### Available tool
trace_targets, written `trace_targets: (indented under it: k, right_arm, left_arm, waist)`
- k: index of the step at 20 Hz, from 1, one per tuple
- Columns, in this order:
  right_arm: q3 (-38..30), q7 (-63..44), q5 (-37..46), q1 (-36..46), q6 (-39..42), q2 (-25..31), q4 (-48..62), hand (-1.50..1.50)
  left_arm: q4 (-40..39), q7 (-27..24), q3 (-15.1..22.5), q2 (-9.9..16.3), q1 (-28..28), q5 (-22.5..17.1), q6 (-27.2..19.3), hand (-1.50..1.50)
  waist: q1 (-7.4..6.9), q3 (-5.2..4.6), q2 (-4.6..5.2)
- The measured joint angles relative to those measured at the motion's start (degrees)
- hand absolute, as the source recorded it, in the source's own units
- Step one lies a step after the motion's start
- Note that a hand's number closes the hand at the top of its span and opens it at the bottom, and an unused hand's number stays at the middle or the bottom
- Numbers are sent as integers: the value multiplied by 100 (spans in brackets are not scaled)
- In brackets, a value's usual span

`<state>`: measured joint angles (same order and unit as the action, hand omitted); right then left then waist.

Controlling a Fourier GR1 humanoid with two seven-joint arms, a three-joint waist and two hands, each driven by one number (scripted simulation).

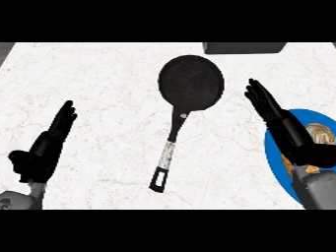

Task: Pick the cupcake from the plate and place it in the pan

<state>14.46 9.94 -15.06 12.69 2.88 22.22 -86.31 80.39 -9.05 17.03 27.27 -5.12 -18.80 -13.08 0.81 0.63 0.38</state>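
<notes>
Cupcake (319, 135) on blue plate (276, 157) at right, partly behind right hand (286, 130), fingers straight, holding nothing; left hand (50, 140) flat at left; black pan (190, 81) centre, empty.

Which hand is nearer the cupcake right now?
Right. The right hand is open directly beside the cupcake, partly over the blue plate. The left hand rests open across the counter, left of the pan.

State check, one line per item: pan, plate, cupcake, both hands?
Black round frying pan: empty, flat on the white marble counter, handle toward the robot.
Blue plate: holds the cupcake.
Tan cupcake: on plate, not grasped.
Left hand: open, resting.
Right hand: open, over the plate.
</notes>
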Motion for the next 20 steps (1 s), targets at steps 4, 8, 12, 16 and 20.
trace_targets:
  k: [4, 8, 12, 16, 20]
  right_arm:
    - [-479, 32, -702, 194, 891, 397, 55, -150]
    - [-1156, 204, -1082, 390, 1170, 866, 130, 150]
    - [-1940, 315, -991, 171, 628, 1134, 757, 150]
    - [-2628, 1157, -1376, -140, 1267, 1248, 1597, -150]
    - [-2915, 1618, -1276, -307, 2030, 1762, 1943, -150]
  left_arm:
    - [-165, 497, -230, 251, -66, 119, -205, 0]
    - [-446, 878, -439, 556, 62, 189, -423, 0]
    - [-634, 1130, -558, 701, 168, 185, -524, 0]
    - [-696, 1554, -604, 802, -38, 224, -502, 0]
    - [-707, 1790, -690, 846, -122, 282, -397, 0]
  waist:
    - [-56, -33, -18]
    - [64, -23, -56]
    - [108, -43, -17]
    - [24, -42, -12]
    - [-32, -51, -26]
